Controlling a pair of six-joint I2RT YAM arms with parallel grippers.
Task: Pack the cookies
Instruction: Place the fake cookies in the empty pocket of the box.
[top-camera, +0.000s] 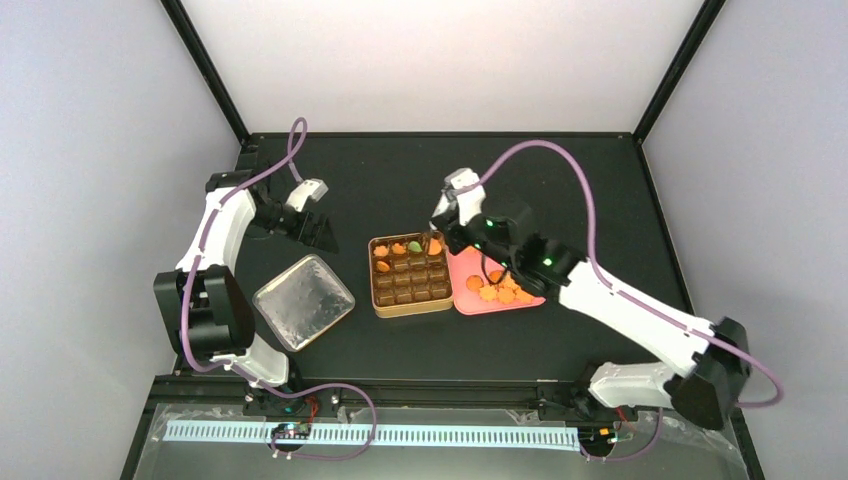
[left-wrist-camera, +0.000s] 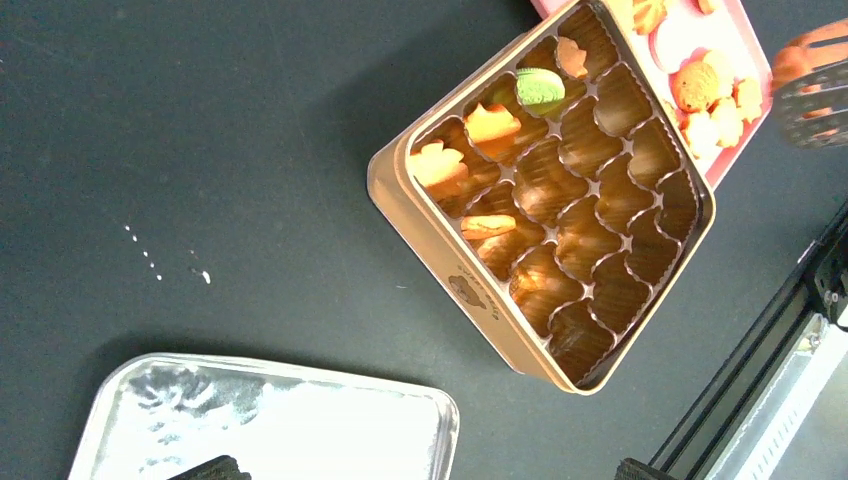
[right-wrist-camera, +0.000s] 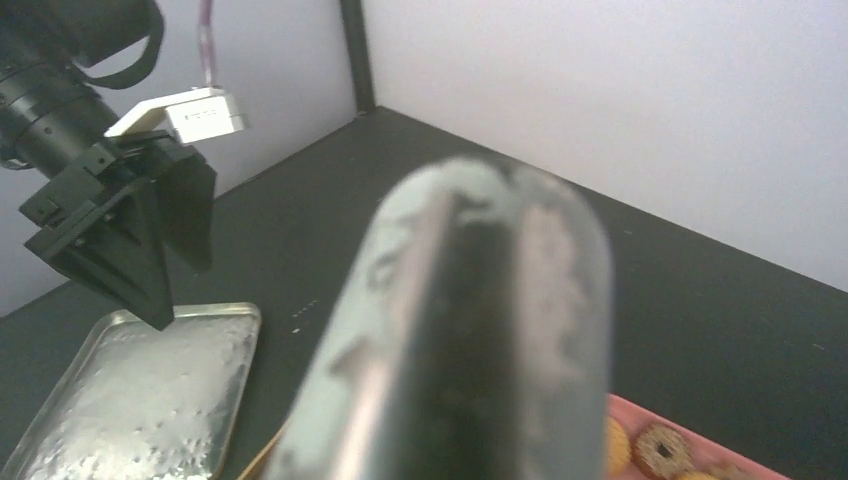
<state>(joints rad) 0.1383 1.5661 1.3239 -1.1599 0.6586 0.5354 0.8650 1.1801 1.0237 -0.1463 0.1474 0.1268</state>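
Tongs in right claw at tin edge; left claw wide open, apart.

Mid-table on the black tabletop, a brown compartmented tin with cookies along its far row, orange apart from one green, plus one orange in the next row at the left end. Touching its right side, a pink tray heaped with orange cookies, partly under the right arm, the right gripper over the tin's far right corner. Left of the tin and apart from it, a silver lid, the left gripper beyond its far edge.
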